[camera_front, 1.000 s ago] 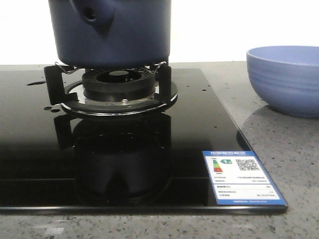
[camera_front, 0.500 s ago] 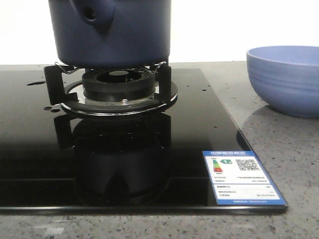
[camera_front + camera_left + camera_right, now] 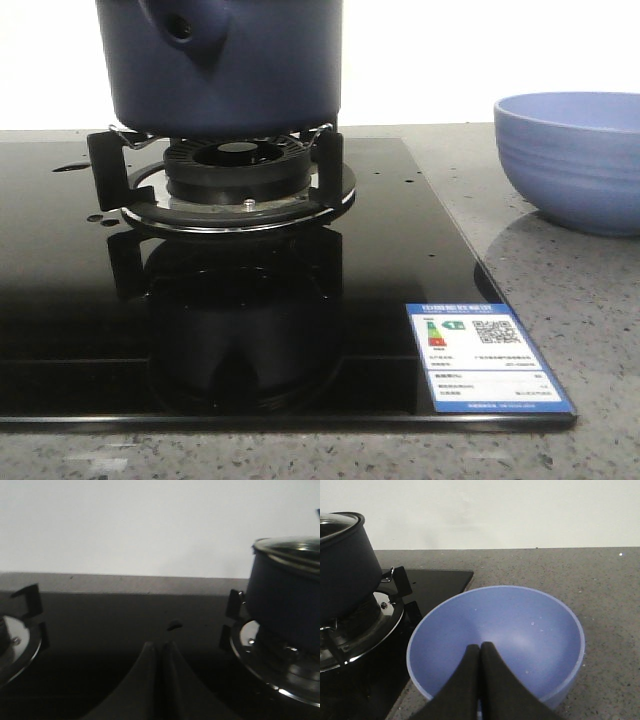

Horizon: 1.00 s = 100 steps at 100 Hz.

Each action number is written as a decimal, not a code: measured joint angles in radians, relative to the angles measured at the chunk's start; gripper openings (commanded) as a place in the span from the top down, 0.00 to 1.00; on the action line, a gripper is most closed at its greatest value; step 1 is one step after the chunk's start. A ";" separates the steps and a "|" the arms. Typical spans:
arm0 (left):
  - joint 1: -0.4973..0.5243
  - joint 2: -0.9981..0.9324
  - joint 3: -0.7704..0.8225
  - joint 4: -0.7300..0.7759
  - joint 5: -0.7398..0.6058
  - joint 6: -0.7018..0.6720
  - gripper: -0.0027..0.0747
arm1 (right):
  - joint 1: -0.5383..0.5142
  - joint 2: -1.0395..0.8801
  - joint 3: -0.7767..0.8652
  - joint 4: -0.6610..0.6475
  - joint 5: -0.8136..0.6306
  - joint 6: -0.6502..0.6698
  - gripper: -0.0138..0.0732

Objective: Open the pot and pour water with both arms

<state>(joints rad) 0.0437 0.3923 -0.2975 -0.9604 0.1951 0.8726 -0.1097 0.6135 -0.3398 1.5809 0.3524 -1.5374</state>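
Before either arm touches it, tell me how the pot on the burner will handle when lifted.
The pot is large with straight, matte-looking sides, so probably heavy for a gripper, more so if it holds water. Its glass lid looks loose-fitting and may slide if tilted. It rests on narrow burner supports, so a sideways push might shift it.

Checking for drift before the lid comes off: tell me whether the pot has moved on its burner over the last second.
No. The pot sits on the burner stand as before, with its handle hole in the same spot relative to the label.
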 measured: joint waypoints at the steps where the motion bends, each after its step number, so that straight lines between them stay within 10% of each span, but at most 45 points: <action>1: 0.000 0.000 0.000 0.031 -0.004 -0.034 0.99 | 0.000 0.000 0.000 0.000 0.000 0.000 0.91; 13: 0.000 -0.020 0.032 0.492 -0.076 -0.564 0.99 | 0.000 0.000 0.000 0.000 0.000 -0.001 0.91; 27: -0.007 -0.110 0.120 0.739 -0.152 -0.816 0.99 | 0.000 0.000 0.000 0.000 0.000 -0.001 0.91; 100: -0.054 -0.396 0.296 0.839 -0.179 -0.880 0.99 | 0.000 0.000 0.000 0.001 0.000 -0.001 0.91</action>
<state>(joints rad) -0.0104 -0.0039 -0.0019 -0.1214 0.0162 -0.0070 -0.1097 0.6135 -0.3398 1.5816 0.3524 -1.5383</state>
